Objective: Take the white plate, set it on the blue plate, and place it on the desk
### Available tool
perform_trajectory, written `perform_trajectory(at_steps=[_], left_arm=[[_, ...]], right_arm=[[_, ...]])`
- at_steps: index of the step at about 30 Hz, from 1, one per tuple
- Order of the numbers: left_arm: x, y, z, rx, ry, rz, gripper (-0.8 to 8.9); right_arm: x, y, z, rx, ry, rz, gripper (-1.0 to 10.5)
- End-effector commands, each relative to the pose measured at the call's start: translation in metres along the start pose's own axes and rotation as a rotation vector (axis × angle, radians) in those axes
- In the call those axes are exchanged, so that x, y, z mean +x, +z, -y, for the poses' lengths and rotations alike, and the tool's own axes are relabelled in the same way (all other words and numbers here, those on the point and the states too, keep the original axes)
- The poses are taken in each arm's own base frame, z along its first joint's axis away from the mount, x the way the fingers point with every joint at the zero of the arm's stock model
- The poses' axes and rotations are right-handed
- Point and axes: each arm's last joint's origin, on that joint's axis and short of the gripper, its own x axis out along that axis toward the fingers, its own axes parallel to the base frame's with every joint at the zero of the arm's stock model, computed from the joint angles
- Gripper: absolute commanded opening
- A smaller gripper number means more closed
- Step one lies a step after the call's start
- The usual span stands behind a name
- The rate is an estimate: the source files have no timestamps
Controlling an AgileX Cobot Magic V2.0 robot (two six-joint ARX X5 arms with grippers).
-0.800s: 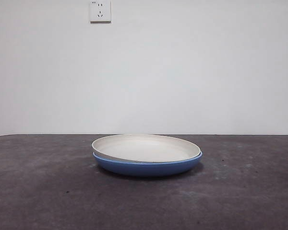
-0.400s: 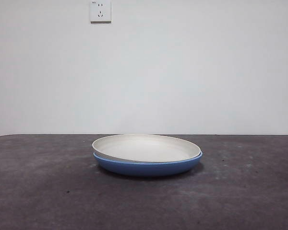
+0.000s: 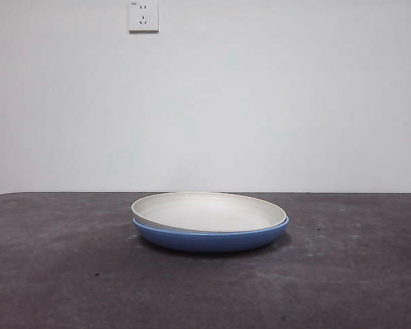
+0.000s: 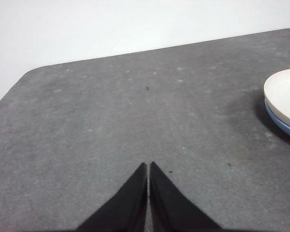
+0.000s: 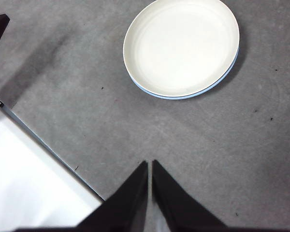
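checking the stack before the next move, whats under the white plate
The white plate sits nested on the blue plate, slightly off-centre. Only the blue plate's outer wall and rim edge show; its inner surface is covered. The blue plate rests on the desk.

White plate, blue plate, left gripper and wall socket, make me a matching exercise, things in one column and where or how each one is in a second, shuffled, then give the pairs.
Things:
1. white plate
2. blue plate
3. left gripper
4. wall socket

States:
A. shut, above bare desk beside the plates
B. high on the wall
C. on the desk, under the other plate
D. nested on top, slightly tilted

Pairs: 1-D, 2-C, 3-A, 4-B
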Motion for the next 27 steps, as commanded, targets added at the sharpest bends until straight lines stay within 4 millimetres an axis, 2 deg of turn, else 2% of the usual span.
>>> perform_trajectory(at_steps=[1,8,12,17,21,24,27], left_arm=[[0.002,-0.007,0.001,-0.008,-0.003,-0.026,0.09],[0.002,-0.007,0.001,-0.008,-0.003,-0.026,0.09],[0.002,-0.007,0.001,-0.008,-0.003,-0.026,0.09],[0.002,-0.007,0.001,-0.008,-0.003,-0.026,0.09],[0.002,-0.007,0.001,-0.008,-0.003,-0.026,0.09],[0.002,-0.007,0.001,-0.008,-0.003,-0.026,0.09],[0.002,-0.007,0.001,-0.008,-0.003,-0.026,0.09]], right_arm=[[-0.001,0.004,-0.002,-0.017,0.005,0.014,0.1],[-0.002,0.004,-0.002,-0.017,0.005,0.015,0.1],[-0.013,0.000,0.000,-0.048,-0.022,0.074,0.1],[-0.049,-0.006,0.003,-0.050,-0.120,0.361,0.1],[-0.069,-0.020,0.004,-0.113,-0.260,0.597,0.1],[-0.069,-0.035,0.008,-0.134,-0.378,0.724,0.1],[-0.056,-0.054,0.019,-0.140,-0.480,0.824,0.1]])
